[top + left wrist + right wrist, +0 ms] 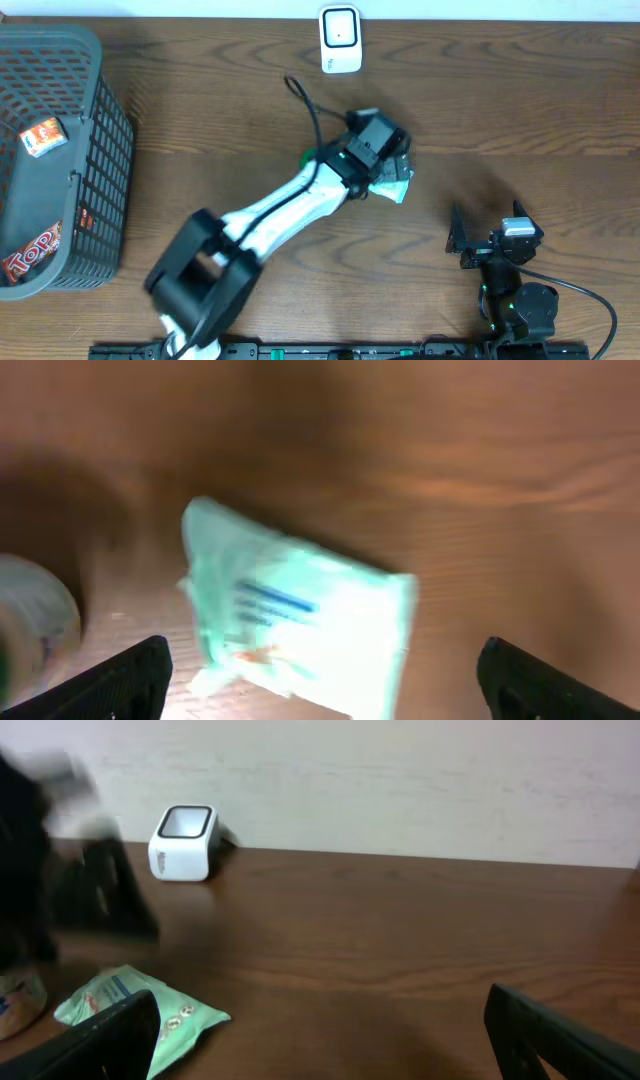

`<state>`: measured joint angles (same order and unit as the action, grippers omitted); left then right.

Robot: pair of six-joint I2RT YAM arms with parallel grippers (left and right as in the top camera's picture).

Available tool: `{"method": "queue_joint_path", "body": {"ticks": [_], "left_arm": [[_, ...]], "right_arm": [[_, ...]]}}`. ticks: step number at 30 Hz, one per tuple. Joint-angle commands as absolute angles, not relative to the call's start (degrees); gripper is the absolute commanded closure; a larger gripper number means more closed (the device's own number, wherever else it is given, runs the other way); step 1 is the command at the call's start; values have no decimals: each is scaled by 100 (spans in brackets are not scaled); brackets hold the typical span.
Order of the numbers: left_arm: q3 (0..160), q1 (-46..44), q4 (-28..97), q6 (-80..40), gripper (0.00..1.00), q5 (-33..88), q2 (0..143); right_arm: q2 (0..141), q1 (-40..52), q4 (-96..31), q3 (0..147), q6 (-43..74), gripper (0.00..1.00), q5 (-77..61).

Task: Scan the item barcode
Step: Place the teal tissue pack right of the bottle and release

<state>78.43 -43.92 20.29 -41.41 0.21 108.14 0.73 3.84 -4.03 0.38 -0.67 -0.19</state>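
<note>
Surface [520, 110] of dark wood carries everything here. At its near edge, on the right, the right arm [515, 300] sits folded and low. The right fingers [100, 1045] are spread wide with nothing between them, well apart from the other things.

The left arm [290, 205] starts from the near edge and stretches diagonally to the middle of the surface. Its wrist view shows the left fingers [130, 680] parted as wide as the frame, one at each lower corner. The packet [300, 630] lies flat on the wood between and beyond them, and neither finger touches it. It is a soft mint-green pack with blue lettering, blurred in that view. From overhead the packet [398, 188] shows only partly, at the right side of the left arm's wrist. In the right wrist view it [140, 1010] rests on the surface at lower left.

Just left of the packet stands a round object [35, 615], perhaps a can or a cup, though it is too blurred to name.

On the far left a grey basket [105, 150] stands on the surface. It holds snack packs, one red and white near the top [42, 135] and another lower down [30, 250].

Farthest off, the white scanner [340, 38] stands at the back edge in front of the pale wall [420, 780]. It is well apart from the packet.
</note>
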Motion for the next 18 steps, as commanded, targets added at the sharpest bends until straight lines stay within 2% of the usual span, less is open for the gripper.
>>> {"method": "queue_joint_path", "body": {"ticks": [1, 4, 9, 16, 18], "left_arm": [[8783, -4340, 2314, -2969, 2, 84, 9714], [9502, -4147, 2974, -2228, 2, -543, 8934], [9988, -3140, 3765, -2147, 2, -2762, 7686], [9985, -506, 4748, -2191, 2, -2808, 6726], [9963, 320, 4989, -2615, 2, -2740, 6689]], "right_arm": [[67, 340, -427, 32, -91, 1, 10], [67, 342, -427, 32, -91, 1, 12], [67, 340, -429, 32, -91, 1, 10], [67, 340, -427, 32, -91, 1, 10], [67, 340, -429, 32, -91, 1, 10]]}}
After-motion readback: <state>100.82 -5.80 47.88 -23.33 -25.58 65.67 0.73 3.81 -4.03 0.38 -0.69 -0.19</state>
